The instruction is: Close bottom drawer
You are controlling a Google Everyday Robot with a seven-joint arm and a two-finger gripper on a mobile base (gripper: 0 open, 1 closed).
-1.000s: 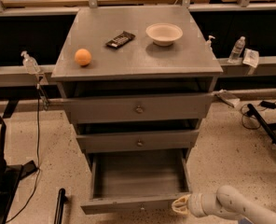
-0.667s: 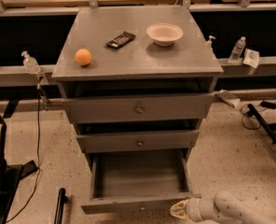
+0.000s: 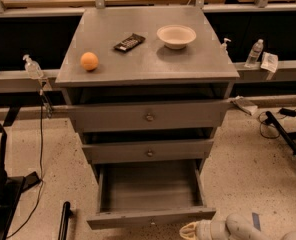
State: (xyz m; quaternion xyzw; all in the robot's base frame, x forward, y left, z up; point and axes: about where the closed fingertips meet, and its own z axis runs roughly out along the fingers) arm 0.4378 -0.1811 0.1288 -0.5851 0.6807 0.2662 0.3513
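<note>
Bottom drawer (image 3: 138, 218) still open; hand (image 3: 189, 231) at its 5 o'clock, slightly lower than before, gripper shut.

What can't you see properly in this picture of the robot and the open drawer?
All in the camera view:
- The gripper sits low by the bottom drawer's front right corner; whether they touch cannot be told from this angle.
- The arm is cut off by the bottom edge.
- The middle drawer's inside is hidden by the top drawer above it.
- The dark flat thing on the cabinet top is too small to name.
</note>
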